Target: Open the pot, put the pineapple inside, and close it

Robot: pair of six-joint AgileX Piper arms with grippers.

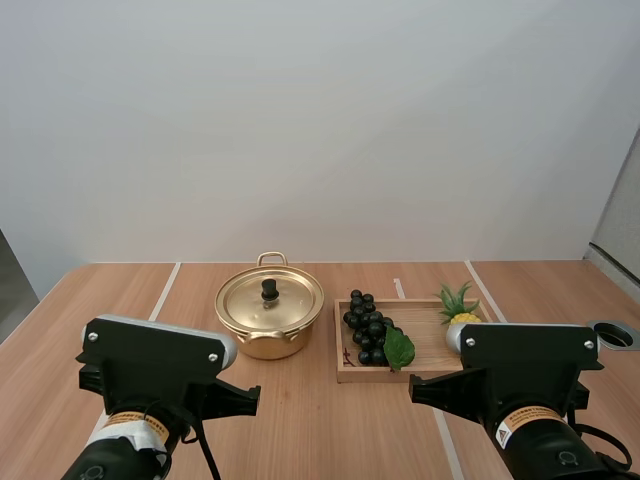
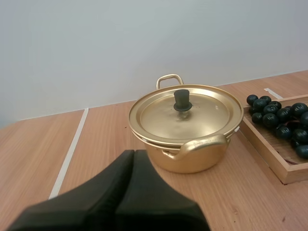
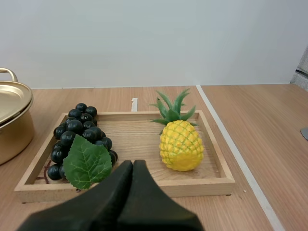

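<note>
Tabletop (image 1: 300,425), pot (image 1: 269,318) just beside wooden tray (image 3: 137,137) (pineapple (image 3: 181,144) near its right rim)

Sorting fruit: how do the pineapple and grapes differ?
The pineapple is yellow with a spiky green crown; the grapes are near-black with one flat leaf. The pineapple lies on its side as one body; the grapes lie as a low cluster. Both sit in the wooden tray.
</note>
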